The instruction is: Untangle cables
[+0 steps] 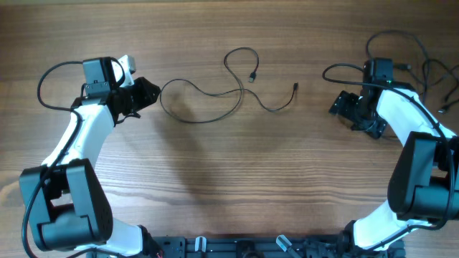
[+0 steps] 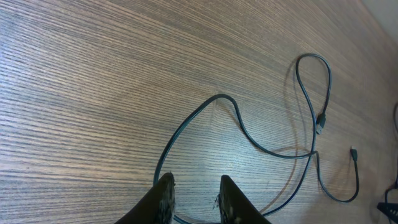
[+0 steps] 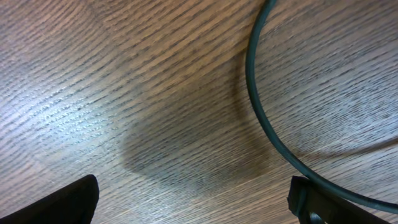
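Handling judged: cables [image 2: 280, 155] light, limp, slippery; hold near plug [image 2: 319, 124]. Left fingers [image 2: 165, 199] stood part-open above loop; right fingers [image 3: 68, 202] spread, empty.

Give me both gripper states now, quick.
Left gripper: narrowly open, above a loop of the thin black cable, not clamped on it.
Right gripper: wide open, holding nothing.
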